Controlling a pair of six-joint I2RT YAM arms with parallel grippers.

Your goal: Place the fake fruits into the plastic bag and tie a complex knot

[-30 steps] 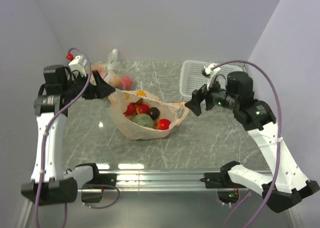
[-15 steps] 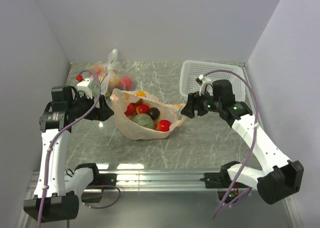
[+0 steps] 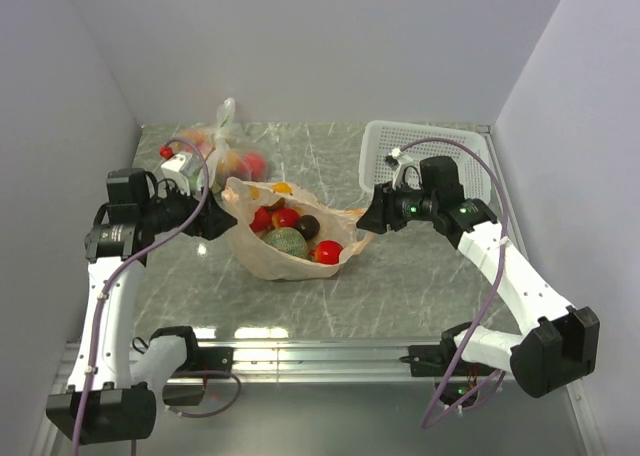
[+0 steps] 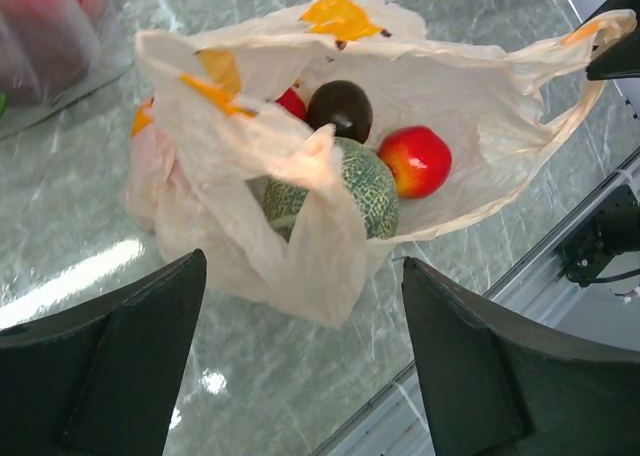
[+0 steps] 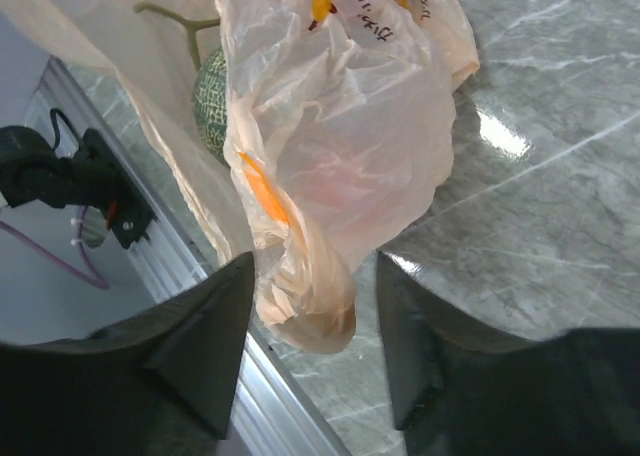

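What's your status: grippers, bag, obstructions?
Left gripper open beside plastic bag. Right gripper open astride its edge. Fake fruits inside, unknotted. Nothing blocking.

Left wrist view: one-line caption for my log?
Open left tool faces plastic bag holding melon, red fruit, maroon fruit.

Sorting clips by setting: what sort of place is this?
Likely a robotics lab cell: two robot arms bolted at a marble-patterned table, plain walls boxing it in, an aluminium rail along its near edge.

The crinkly peach plastic bag (image 3: 262, 259) slumps open-mouthed between the left claw (image 3: 215, 222) and right claw (image 3: 367, 219), glossy red, maroon and netted-green fake fruits (image 3: 290, 240) heaped inside.
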